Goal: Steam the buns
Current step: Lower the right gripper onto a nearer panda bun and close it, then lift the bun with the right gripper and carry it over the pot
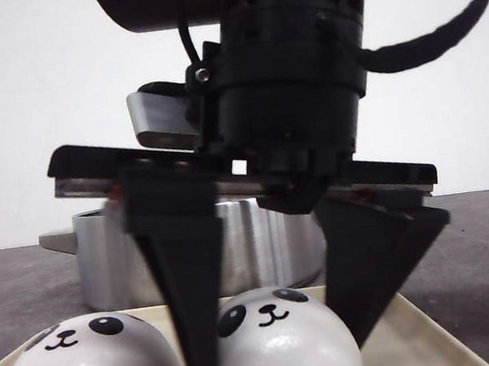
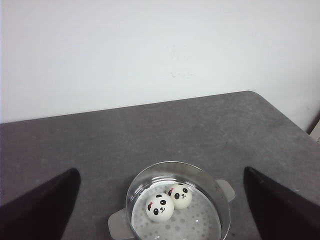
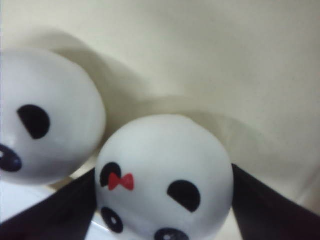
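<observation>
Straddling the right-hand bun (image 1: 285,342) on the cream tray (image 1: 439,337), our right claw (image 1: 282,355) stands spread, one finger to each side, not yet clamped. A second bun (image 1: 80,365) sits just left. Two buns (image 2: 170,201) already lie in the steel pot (image 2: 220,200) farther back on the tabletop (image 2: 150,130). Our left claw (image 2: 160,200) hangs wide open above it. We judge the third pick underway; next, squeeze gently and lift.

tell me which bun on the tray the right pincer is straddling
The right-hand bun, the one with a red bow, sits between the right pincer fingers; its neighbour lies outside them.
</observation>
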You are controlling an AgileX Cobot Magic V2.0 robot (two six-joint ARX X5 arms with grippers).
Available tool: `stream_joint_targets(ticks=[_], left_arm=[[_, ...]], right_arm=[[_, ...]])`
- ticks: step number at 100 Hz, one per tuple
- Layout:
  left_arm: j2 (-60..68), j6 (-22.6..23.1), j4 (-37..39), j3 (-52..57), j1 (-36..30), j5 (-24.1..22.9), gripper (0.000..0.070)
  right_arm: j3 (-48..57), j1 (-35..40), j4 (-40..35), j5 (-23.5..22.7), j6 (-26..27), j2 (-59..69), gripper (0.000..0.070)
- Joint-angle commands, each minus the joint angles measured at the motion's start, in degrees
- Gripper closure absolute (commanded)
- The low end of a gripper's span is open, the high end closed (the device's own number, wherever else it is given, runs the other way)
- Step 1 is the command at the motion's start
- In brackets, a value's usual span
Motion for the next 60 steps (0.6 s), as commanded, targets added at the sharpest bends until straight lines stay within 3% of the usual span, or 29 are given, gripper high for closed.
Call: stream_joint_targets(ticks=[1,2,3,36,60], left_arm=[[0.33,0.02,0.28,1.25,-0.48,-0.31,0.0064],[0.33,0.02,0.26,1.25,-0.52,-0.31,0.0064],[0.33,0.02,0.26,1.25,-0.55,-0.31,0.0064],[0.31,0.0,0.22,1.25,-0.66,-0.31,0.0064],[0.7,0.0,0.46,1.25,-1.75,-0.31,0.0064]], right_arm=[[0.72,0.61,0.07,1.49,0.37,1.14,0.0639],[0.72,0.61,0.11,1.62,0.28,1.14,0.0696],[0.72,0.61,0.22,1.7,0.15,1.14,0.07],[9.11,2.47,-5.22,7.06,-1.38,-10.6,0.0689],[24.44,1.51,-5.57,18.62,-8.37,-16.26,0.0694]])
